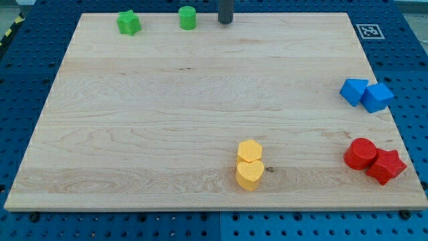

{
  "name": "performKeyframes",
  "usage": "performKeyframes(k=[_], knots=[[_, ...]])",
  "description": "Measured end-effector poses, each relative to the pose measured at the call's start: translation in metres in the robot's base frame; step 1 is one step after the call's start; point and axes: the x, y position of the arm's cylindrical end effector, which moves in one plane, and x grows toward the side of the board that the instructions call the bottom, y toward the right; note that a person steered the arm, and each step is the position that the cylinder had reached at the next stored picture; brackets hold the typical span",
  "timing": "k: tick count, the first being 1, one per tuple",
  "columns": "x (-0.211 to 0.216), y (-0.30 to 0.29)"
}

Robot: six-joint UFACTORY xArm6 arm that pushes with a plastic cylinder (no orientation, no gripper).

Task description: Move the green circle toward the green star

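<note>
A lab bench: a wooden board [200, 120] lies on a blue perforated table [411, 60], with a fiducial tag [370, 31].

The green circle [187, 18], an upright cylinder, sits at the board's far edge, near the green star [128, 23] to its left.

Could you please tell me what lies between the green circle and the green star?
Nothing: the camera view shows only bare board between the green circle and the green star.

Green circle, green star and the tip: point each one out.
green circle [188, 17], camera view, on its top face.
green star [128, 22], camera view, centre of its top.
my tip [225, 21], camera view, the rod's very end.
</note>
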Motion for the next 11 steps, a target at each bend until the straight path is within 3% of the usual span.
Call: performKeyframes(k=[3,4,6,7,9,10,11], knots=[[-0.006,-0.118],[-0.006,-0.092],[0.008,0.038],[0.034,0.012],[0.042,-0.109],[0.042,-0.131],[0.032,-0.084]])
